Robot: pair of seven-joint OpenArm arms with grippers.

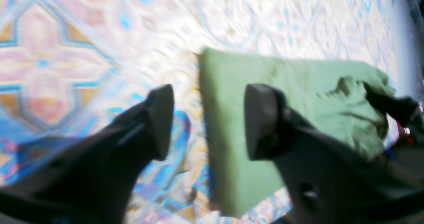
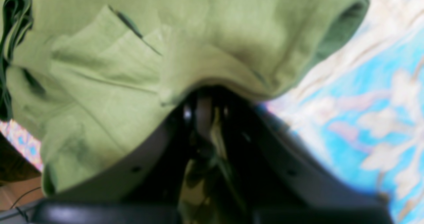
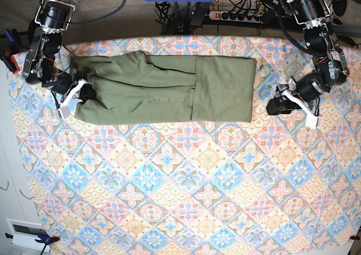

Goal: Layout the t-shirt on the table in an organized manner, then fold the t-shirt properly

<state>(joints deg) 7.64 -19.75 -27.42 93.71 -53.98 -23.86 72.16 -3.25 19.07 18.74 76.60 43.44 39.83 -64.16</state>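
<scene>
Right end effector [image 3: 79,89] clamped on t-shirt [image 3: 163,88] edge; left end effector [image 3: 277,104] parted, empty, beside hem. Lift evenly, fold across surface [image 3: 180,198], keeping edges aligned.

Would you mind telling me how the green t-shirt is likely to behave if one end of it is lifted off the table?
The t-shirt will probably droop rather than hold its shape: its cloth already bunches into soft creases where the right end effector pinches it. It looks light, being thin fabric lying in flat layers. Its folded layers may well slide apart on the table when pulled, since nothing visible pins them.
</scene>
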